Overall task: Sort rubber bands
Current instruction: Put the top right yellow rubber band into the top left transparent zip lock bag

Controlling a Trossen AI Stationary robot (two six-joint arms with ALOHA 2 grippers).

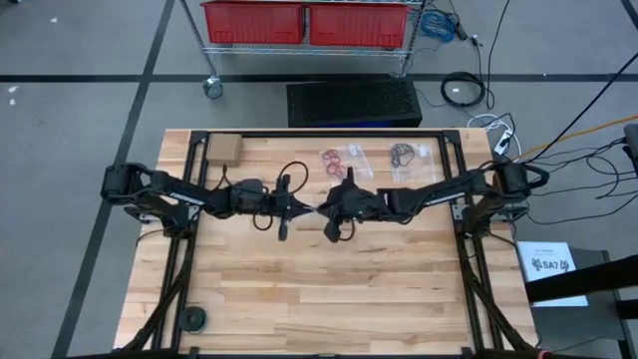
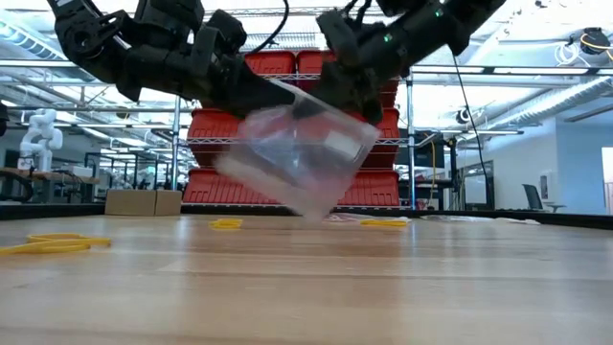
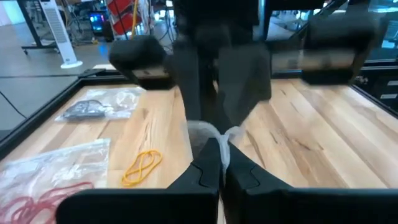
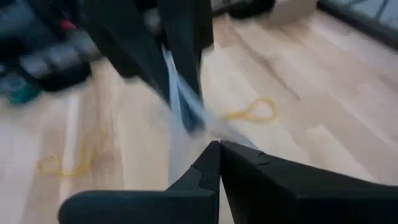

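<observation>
Tan-yellow rubber bands [image 2: 53, 243] lie loose on the table [image 1: 329, 299]: thin, limp loops, one figure-eight shaped in the left wrist view [image 3: 142, 167], others in the right wrist view [image 4: 252, 112]. Red bands sit inside a clear bag [image 1: 338, 158] near the table's far edge, and dark bands inside a second bag [image 1: 406, 154] just beside it.

Above mid-table, both arms hold a third clear bag [image 2: 297, 149], empty as far as can be seen, hanging tilted off the surface. The left gripper [image 3: 214, 158] is pinched shut on one edge; the right gripper [image 4: 216, 152] is pinched shut on the same edge, close beside it.

Judged from this, the step in hand is readying the bag for the yellow bands. The next move likely calls for freeing the right gripper to fetch the floppy, flat-lying loops.
</observation>
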